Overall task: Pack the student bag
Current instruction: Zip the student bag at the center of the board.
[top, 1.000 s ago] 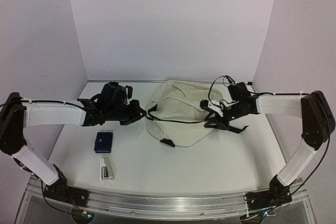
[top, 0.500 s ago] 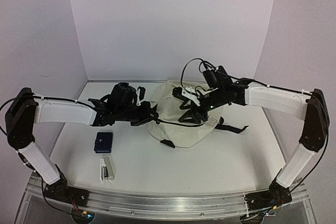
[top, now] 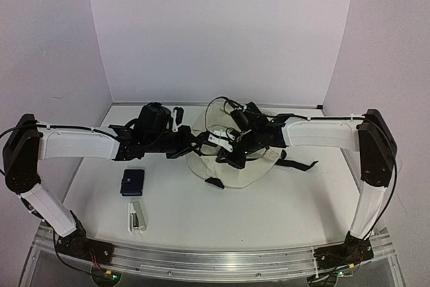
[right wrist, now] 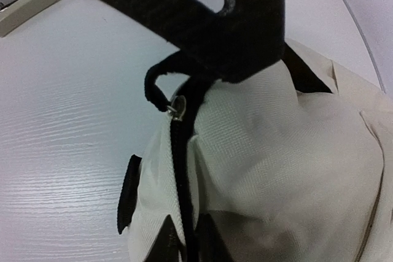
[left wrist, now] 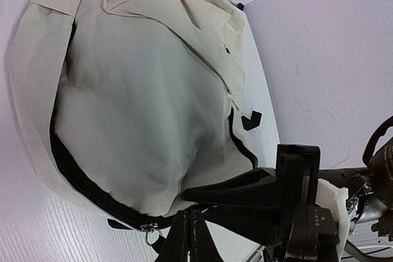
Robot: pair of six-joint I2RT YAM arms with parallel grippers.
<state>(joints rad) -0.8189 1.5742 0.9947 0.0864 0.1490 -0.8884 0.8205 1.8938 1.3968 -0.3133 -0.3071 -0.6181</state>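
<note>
left claw (top: 194, 145) crowds right claw (top: 226, 154) over the student bag (top: 252, 170).

White wood-grain tabletop (top: 269, 199). Cream soft fabric backpack (top: 252, 171) lies mid-table toward the back, black zipper line across it. Its black webbing strap (top: 295, 164) trails flat on the surface to my right. On my left side: small dark blue wallet-like case (top: 132, 183). White stapler (top: 137, 216) near it, closer to the front edge, not touching.

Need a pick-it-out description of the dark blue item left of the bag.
Find the big cream student bag at the centre. Left of it, toward the near edge, lie two small things. The dark blue item is the squarish one, just behind the long white stapler.
</note>
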